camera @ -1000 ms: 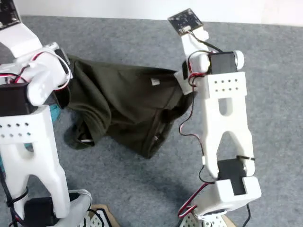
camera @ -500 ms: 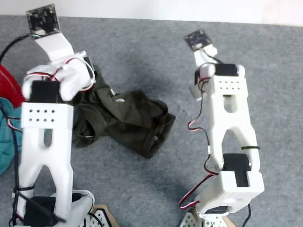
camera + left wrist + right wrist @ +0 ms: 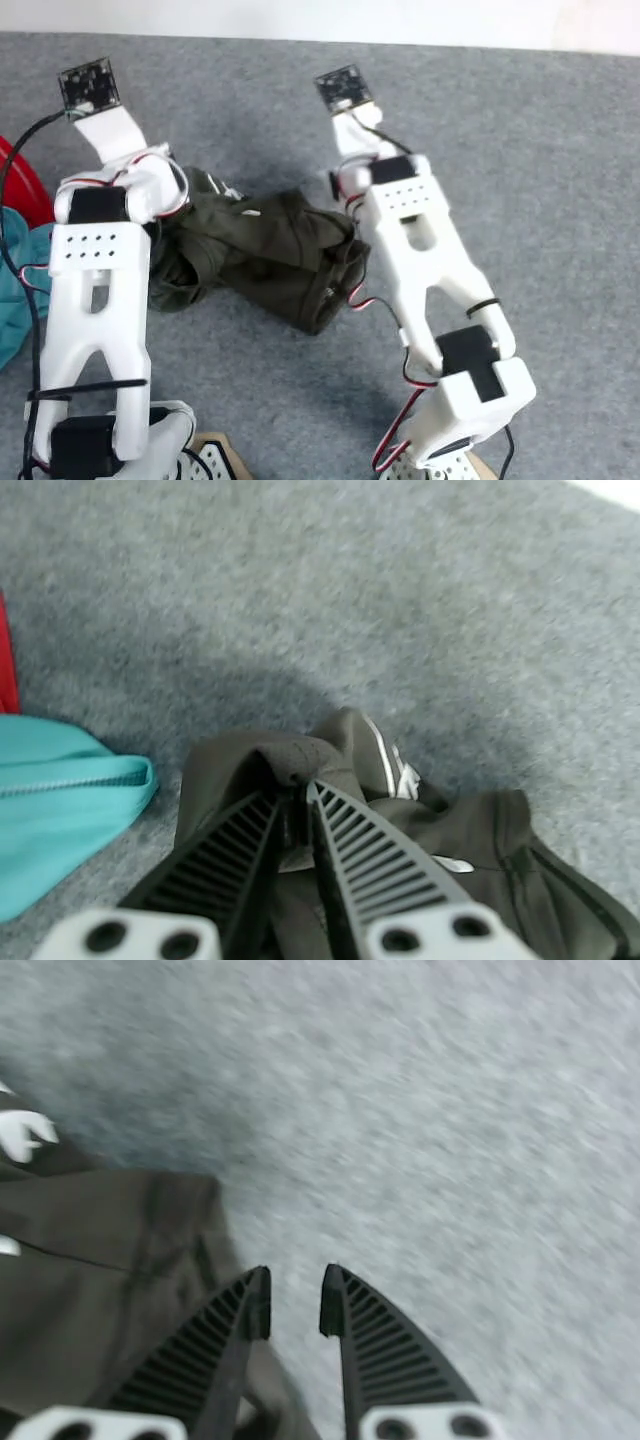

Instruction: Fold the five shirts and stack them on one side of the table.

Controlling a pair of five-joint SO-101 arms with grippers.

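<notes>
The dark shirt point(image 3: 270, 250) lay crumpled near the teal shirt point(image 3: 60, 780). The left gripper point(image 3: 296, 805) pinched one fold. The right gripper point(image 3: 295, 1305), slightly parted, held nothing, so a one-sided pull risked bunching the shirt.

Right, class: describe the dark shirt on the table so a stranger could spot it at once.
Start at the grey table and look between the left arm and right arm. The crumpled dark olive shirt lies there; unlike the teal garment beside it, it is dark with small white marks.
</notes>
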